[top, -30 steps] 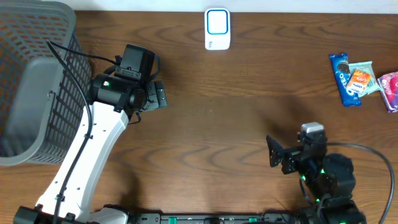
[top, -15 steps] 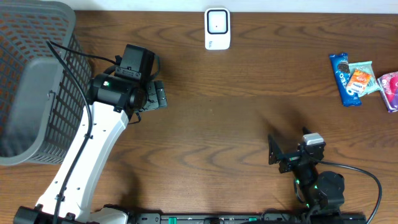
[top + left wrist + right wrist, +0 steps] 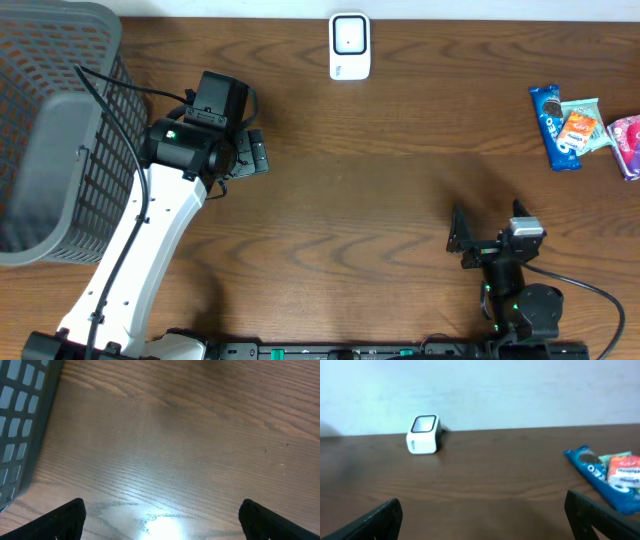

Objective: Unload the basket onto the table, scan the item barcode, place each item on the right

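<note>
Nothing is held now, and I think the job is done: the scanner's window was lit blue a moment ago and the right arm has drawn back. The snacks lie in a small pile at the far right of the view from above, a blue Oreo pack [image 3: 552,126] with an orange packet [image 3: 582,127] touching it and a pink packet [image 3: 627,143] at the edge. The white scanner [image 3: 349,45] stands at the top middle of the brown table [image 3: 380,190], well apart from the snacks. The right claw [image 3: 462,243] sits at the lower right, low and tucked in close to its base. Its fingers are spread wide and there is nothing between them. Its own camera looks flat across the table and sees the scanner on the left and the Oreo pack on the right. The left claw [image 3: 255,155] is at the middle left, on a long white arm that comes up from the bottom left corner and ends just beside the grey basket [image 3: 60,40]. It is wide open too and holds nothing, with only bare wood under it. Next, I think the right arm just needs to stay at rest with its claw empty
</note>
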{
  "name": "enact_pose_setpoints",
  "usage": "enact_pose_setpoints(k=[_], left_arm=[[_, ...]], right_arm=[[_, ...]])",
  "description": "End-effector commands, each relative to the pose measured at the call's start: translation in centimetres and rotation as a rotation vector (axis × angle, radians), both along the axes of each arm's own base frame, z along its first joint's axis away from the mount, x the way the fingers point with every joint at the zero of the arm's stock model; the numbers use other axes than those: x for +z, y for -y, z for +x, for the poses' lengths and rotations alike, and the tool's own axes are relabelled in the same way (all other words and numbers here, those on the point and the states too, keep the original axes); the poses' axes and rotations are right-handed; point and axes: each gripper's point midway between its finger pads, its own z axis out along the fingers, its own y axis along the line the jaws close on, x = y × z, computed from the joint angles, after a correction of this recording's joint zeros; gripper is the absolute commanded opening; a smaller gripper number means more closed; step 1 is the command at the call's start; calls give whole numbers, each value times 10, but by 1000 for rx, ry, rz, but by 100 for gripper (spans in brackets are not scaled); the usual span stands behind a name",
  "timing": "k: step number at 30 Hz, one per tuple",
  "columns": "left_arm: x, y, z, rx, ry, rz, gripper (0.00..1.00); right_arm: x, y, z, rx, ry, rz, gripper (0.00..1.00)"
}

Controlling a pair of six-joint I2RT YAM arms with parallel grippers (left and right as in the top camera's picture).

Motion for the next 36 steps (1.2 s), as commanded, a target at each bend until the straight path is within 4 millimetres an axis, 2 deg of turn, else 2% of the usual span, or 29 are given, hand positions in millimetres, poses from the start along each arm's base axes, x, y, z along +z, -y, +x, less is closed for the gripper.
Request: enact_pose_setpoints(k=[1,18,36], left_arm=[[2,-3,0,11,4,6,98],[2,-3,0,11,4,6,98],[2,-3,0,11,4,6,98]], right_arm=[[-9,4,1,-16,-10,-90,99],[-11,15,1,-64,-19,-117,99],[-10,15,1,-65,-19,-53,99]])
